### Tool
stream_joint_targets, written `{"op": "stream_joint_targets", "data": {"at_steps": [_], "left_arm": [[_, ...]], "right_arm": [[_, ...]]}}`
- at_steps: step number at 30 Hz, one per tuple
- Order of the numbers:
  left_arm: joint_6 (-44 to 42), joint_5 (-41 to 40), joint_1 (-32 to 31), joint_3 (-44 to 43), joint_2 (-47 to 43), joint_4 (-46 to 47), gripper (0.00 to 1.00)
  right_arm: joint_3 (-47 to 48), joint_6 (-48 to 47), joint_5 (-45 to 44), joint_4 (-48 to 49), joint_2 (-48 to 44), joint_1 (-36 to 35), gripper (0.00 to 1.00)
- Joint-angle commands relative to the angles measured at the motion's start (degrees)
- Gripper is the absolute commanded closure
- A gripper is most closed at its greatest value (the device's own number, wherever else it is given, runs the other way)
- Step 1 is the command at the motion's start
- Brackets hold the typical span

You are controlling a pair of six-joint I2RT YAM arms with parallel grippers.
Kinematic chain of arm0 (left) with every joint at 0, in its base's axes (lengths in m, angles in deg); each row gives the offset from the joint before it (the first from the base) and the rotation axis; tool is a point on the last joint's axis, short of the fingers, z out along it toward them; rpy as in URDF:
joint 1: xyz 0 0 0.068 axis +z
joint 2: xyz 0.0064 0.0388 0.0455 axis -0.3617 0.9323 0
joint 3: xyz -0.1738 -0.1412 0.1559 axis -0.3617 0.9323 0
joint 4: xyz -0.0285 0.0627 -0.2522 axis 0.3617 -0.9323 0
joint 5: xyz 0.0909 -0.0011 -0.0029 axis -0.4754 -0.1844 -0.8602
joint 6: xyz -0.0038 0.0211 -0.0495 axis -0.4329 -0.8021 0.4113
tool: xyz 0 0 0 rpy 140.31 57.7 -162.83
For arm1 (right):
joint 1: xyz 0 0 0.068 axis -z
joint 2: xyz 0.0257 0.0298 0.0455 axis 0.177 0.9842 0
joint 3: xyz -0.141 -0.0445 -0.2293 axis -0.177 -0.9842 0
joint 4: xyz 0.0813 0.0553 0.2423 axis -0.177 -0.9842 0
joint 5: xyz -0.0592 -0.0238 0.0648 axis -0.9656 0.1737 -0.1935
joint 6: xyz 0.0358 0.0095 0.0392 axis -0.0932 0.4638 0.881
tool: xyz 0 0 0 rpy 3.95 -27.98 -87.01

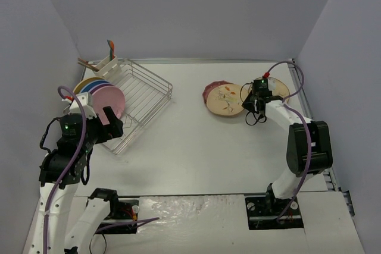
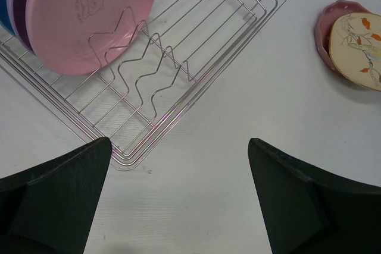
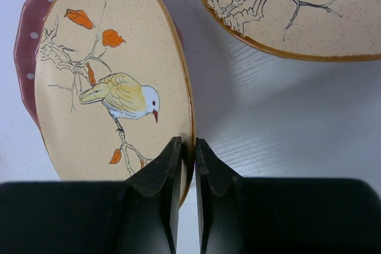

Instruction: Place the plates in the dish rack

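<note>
The right gripper (image 3: 188, 147) has its two fingers (image 3: 161, 188) drawn almost together on the near rim of the bird-printed plate (image 3: 113, 75), and the thin brown edge stands pinched in the narrow slit between them. That plate lies flat on the dark-pink dotted plate (image 3: 27, 46), well to the right of the dish rack (image 1: 140, 96) on the white table (image 1: 190, 159). A second cream plate (image 3: 286, 10) lies farther still from the rack, apart from the bird-printed one.

The left gripper (image 1: 112, 124) hangs at the rack's near corner with its jaws spread wide and nothing between them. In its own wrist view the rack's corner sits just beyond the gap between the fingers (image 2: 59, 194).

The overhead camera shows four plates on edge at the rack's left end: yellow plate (image 1: 88, 81), blue plate (image 1: 94, 85), purple plate (image 1: 99, 88) and pink plate (image 1: 110, 100). It also shows the white utensil caddy (image 1: 107, 62) at the rack's far corner. Only the right wrist view shows the grip on the rim, which the arm hides from overhead. The left wrist view shows the wavy wire slots (image 2: 149, 69) beside the pink plate and a small bear mark (image 2: 88, 3) on its face.
</note>
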Motion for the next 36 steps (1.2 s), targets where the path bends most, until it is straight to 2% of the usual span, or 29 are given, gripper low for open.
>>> {"op": "stream_joint_targets", "data": {"at_steps": [1,5,19,25,28,36], "left_arm": [[0.64,0.03,-0.61,-2.56,0.57,2.08,0.03],[0.77,-0.06,-0.78,-2.08,0.66,2.09,0.03],[0.71,0.10,-0.71,-1.82,1.01,2.73,0.03],[0.73,0.03,-0.70,-1.47,1.03,2.92,0.03],[0.94,0.11,-0.78,-1.12,1.10,3.13,0.03],[1.83,0.28,-0.70,-0.60,1.31,4.24,0.03]], "right_arm": [[-1.60,0.53,-0.65,0.04,-3.76,0.98,1.00],[-2.70,1.23,-0.03,0.88,-3.27,1.38,0.96],[-5.44,0.32,5.31,6.36,-1.59,3.00,0.68],[-6.96,-0.46,9.67,11.63,-1.40,4.23,0.46],[-7.36,-0.96,12.76,14.06,-0.82,4.71,0.42],[-7.09,0.21,17.14,20.30,3.48,4.80,0.41]]}}
